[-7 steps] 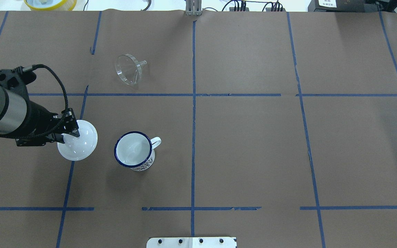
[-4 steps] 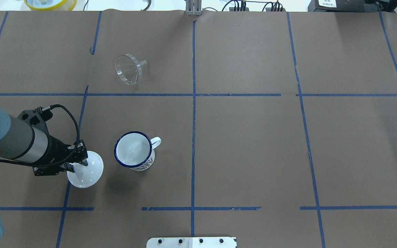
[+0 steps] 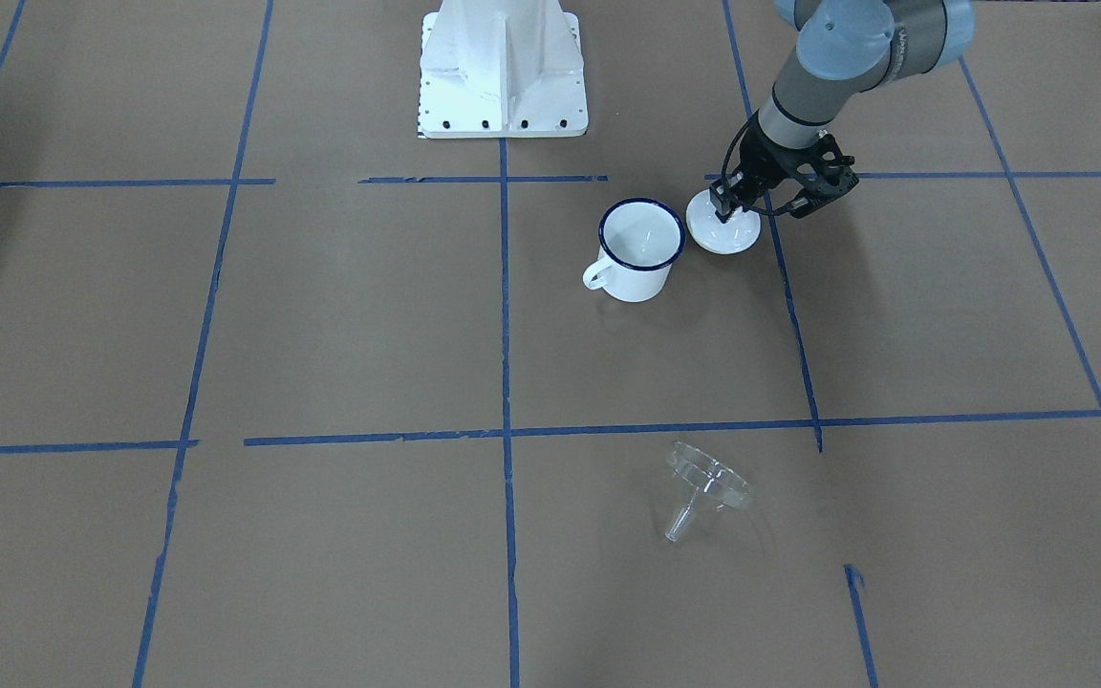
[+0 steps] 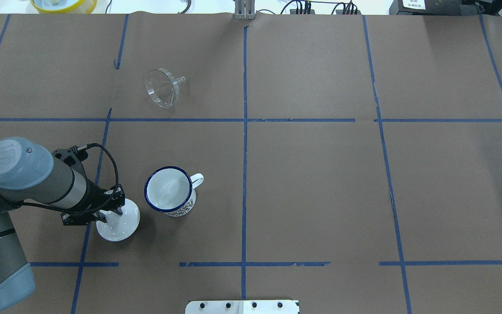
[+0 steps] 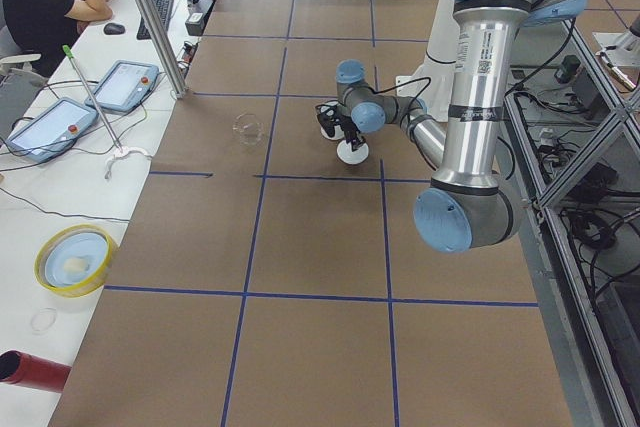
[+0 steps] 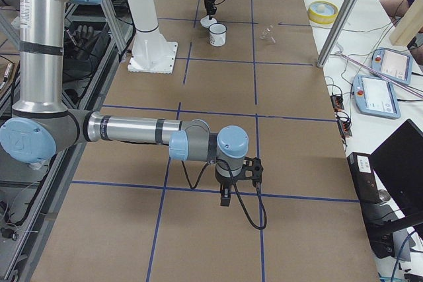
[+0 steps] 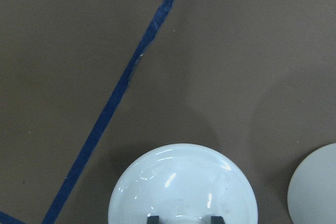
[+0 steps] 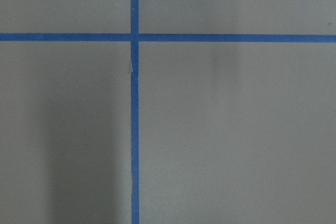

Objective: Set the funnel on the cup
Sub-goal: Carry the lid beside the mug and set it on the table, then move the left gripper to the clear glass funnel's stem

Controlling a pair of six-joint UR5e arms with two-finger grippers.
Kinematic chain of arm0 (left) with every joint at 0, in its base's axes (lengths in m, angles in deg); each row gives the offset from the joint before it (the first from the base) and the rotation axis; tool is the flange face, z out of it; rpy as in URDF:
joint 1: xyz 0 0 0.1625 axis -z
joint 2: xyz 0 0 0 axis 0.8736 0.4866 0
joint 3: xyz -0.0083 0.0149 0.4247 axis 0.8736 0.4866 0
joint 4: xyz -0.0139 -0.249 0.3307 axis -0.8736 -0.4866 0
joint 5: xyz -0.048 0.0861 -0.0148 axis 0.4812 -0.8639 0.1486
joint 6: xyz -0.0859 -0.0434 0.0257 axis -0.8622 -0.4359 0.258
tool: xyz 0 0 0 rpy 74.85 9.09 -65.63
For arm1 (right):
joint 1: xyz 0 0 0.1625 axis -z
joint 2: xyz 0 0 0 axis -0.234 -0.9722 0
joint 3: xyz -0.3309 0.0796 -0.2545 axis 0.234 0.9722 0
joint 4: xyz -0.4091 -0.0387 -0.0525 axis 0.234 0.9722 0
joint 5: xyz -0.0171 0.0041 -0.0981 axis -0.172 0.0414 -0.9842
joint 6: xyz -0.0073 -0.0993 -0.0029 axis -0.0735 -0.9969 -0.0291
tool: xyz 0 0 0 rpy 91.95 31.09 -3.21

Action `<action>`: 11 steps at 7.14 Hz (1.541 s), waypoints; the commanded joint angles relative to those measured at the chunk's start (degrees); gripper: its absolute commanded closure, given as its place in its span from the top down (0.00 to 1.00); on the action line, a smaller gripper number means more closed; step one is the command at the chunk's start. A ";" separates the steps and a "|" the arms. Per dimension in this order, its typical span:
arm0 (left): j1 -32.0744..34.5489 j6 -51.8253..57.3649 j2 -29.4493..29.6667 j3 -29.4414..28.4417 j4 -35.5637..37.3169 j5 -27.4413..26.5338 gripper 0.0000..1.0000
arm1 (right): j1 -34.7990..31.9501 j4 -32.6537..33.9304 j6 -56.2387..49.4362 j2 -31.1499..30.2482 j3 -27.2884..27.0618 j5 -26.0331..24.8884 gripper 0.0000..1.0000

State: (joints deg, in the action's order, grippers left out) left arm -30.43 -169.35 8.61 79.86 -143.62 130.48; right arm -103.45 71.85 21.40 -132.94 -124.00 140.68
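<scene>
The clear funnel (image 4: 164, 87) lies on its side on the brown paper, far from the arms; it also shows in the front view (image 3: 708, 483). The white mug with a blue rim (image 4: 168, 190) stands upright and open, handle to its right (image 3: 641, 239). My left gripper (image 4: 111, 212) is shut on the knob of a round white lid (image 4: 122, 226), just left of the mug and low over the table. In the left wrist view the lid (image 7: 184, 187) fills the bottom edge between the fingertips (image 7: 153, 219). My right gripper (image 6: 225, 199) shows only in the exterior right view; it is open.
Blue tape lines (image 4: 244, 144) divide the brown paper. The white robot base plate (image 3: 503, 72) sits at the near edge. A yellow-rimmed bowl (image 4: 63, 4) and cables lie beyond the table's far edge. The right wrist view shows only paper and tape.
My left gripper has carried the white lid toward the robot and to the right, closer to the mug. The funnel and the mug have not moved.
</scene>
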 commanded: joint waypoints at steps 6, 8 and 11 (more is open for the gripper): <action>9.75 1.55 0.18 2.23 -1.94 0.22 1.00 | 0.00 0.00 0.00 0.00 0.07 0.00 1.00; 14.17 -12.08 7.70 -4.49 -9.87 -1.53 1.00 | 0.00 0.00 0.00 0.00 -0.01 0.00 1.00; 14.81 -34.09 12.15 -15.58 -31.58 -15.39 1.00 | 0.00 0.00 0.00 0.00 -0.01 0.00 1.00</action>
State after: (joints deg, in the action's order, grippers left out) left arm -15.94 -195.75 19.86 68.43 -166.40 119.86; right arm -103.44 71.85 21.40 -132.94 -123.98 140.68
